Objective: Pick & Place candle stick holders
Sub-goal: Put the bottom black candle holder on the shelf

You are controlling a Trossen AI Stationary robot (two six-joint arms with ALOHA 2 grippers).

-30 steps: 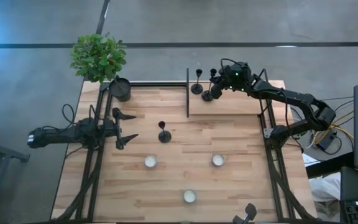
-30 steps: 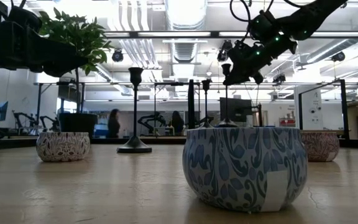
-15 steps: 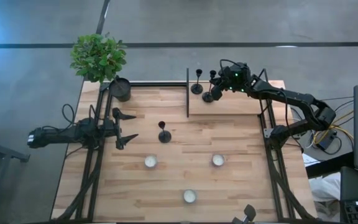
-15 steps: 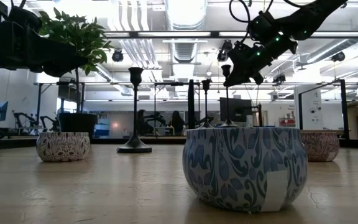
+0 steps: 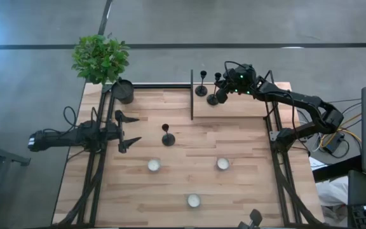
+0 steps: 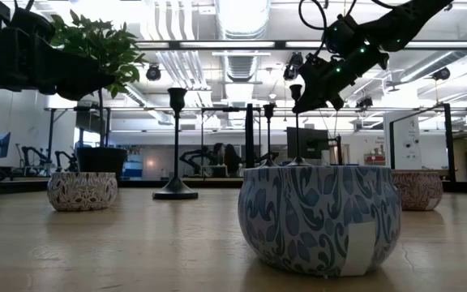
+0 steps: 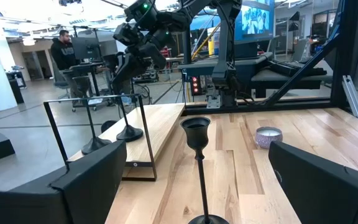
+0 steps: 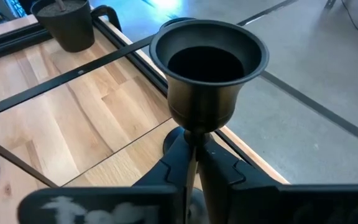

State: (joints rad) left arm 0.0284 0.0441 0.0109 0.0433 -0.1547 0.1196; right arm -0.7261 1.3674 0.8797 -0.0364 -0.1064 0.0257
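Three black candle stick holders show. One (image 5: 168, 138) stands by its base on the table's middle, in front of my open left gripper (image 5: 131, 130), and also shows in the left wrist view (image 7: 196, 134). Two stand on the raised wooden shelf (image 5: 240, 107) at the far side: one (image 5: 201, 89) stands free, and the other (image 5: 213, 97) is at my right gripper (image 5: 221, 91), which is shut on it. That holder's cup (image 8: 209, 59) fills the right wrist view, and the holder also shows in the low view (image 6: 296, 89). My right gripper pinches the holder's thin stem (image 8: 195, 140) just below the cup, between its two fingers (image 8: 166, 163). The fingers come slanting down from the table's right side and lie across the stem. The holder stands upright with its round base (image 5: 212, 99) on the shelf.
A leafy plant (image 5: 100, 57) in a dark pot (image 5: 123, 91) stands at the far left corner. Three patterned bowls with candles (image 5: 154, 165) (image 5: 223, 163) (image 5: 194, 200) sit on the near half. A thin black frame (image 5: 191, 95) stands at the shelf's left end.
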